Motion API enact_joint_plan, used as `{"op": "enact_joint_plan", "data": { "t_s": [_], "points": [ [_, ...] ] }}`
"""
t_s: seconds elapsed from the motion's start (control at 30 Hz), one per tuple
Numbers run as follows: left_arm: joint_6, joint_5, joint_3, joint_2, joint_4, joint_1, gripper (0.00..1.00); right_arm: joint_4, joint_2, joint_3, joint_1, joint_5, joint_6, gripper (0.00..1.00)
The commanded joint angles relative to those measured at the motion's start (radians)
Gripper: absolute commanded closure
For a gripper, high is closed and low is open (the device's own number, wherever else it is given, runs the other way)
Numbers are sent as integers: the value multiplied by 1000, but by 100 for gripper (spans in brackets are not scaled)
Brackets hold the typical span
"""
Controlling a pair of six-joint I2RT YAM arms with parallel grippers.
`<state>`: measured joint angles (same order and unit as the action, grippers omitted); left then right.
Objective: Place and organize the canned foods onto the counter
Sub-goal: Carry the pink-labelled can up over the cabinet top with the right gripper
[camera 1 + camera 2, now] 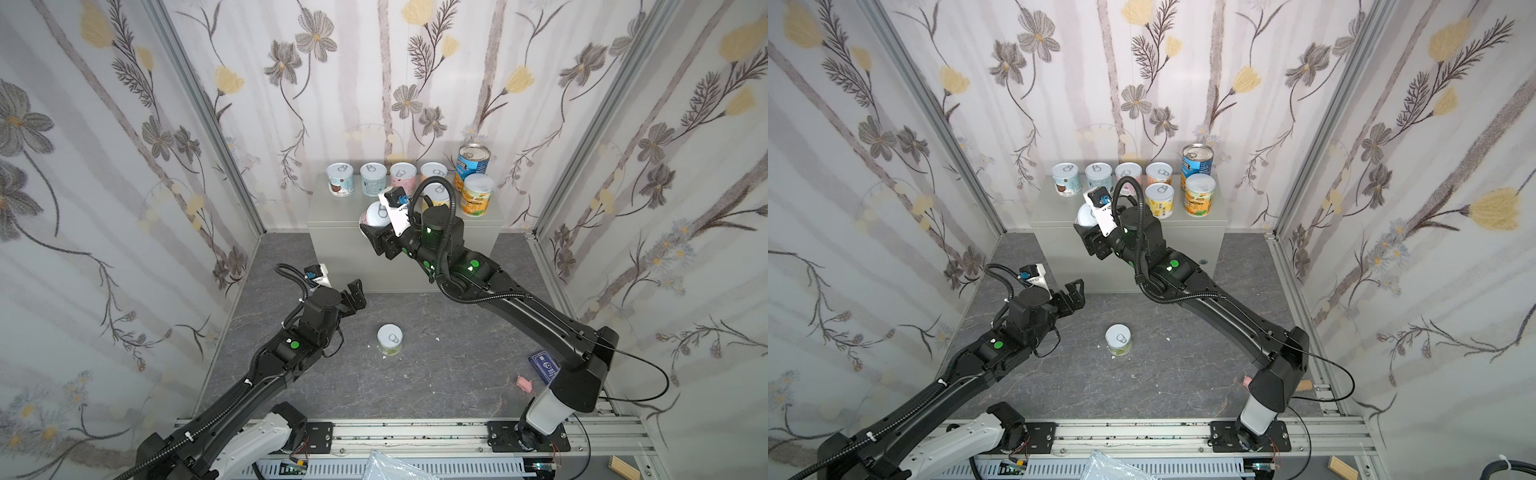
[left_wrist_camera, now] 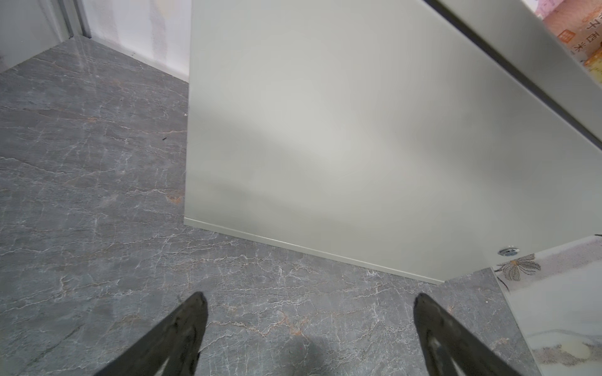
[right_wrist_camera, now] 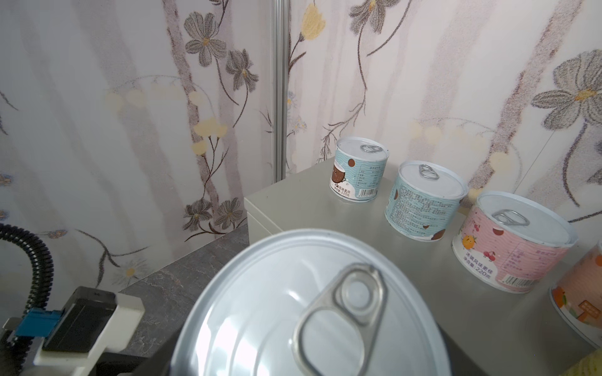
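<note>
My right gripper [image 1: 372,225] is shut on a short can with a white pull-tab lid [image 1: 376,212] [image 3: 309,309], holding it tilted over the front left part of the counter [image 1: 332,208] [image 3: 293,201]. Several short pastel cans [image 1: 372,178] [image 3: 423,201] stand in a row at the counter's back. To their right are a tall blue can [image 1: 473,162] and an orange-yellow can [image 1: 477,194]. One green-labelled can [image 1: 389,340] [image 1: 1118,340] stands upright on the dark floor. My left gripper [image 1: 355,295] [image 2: 309,302] hangs open and empty over the floor, facing the counter's front [image 2: 325,130].
Floral walls close in on three sides. A blue box [image 1: 544,365] and a small pink object [image 1: 524,383] lie on the floor by the right arm's base. The counter door has a small round lock [image 2: 508,251]. The aluminium rail [image 1: 415,432] runs along the front.
</note>
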<state>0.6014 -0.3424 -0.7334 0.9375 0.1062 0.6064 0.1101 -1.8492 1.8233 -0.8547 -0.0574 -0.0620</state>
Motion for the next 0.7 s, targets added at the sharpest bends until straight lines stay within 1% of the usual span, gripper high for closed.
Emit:
{"op": "enact_joint_plan", "data": {
  "t_s": [0.0,0.03,0.13,0.37,0.57,0.6,0.67],
  "points": [
    [-25,11,-13,13,-69,-2,0,101,-41,97,19,48,26,56],
    [-27,16,-15,18,-74,-2,0,136,-61,142,48,52,36,57],
    [-29,26,-16,30,-76,-2,0,211,-112,249,79,49,57,56],
    [-41,61,-17,42,-84,-2,0,247,-182,360,115,3,116,55],
    [-112,218,-85,88,-107,-3,0,244,-258,433,116,-70,149,54],
    [-119,234,-103,99,-104,-2,0,239,-270,445,117,-90,155,54],
    [-123,231,-143,128,-75,-1,0,240,-291,468,117,-113,161,54]
  ]
}}
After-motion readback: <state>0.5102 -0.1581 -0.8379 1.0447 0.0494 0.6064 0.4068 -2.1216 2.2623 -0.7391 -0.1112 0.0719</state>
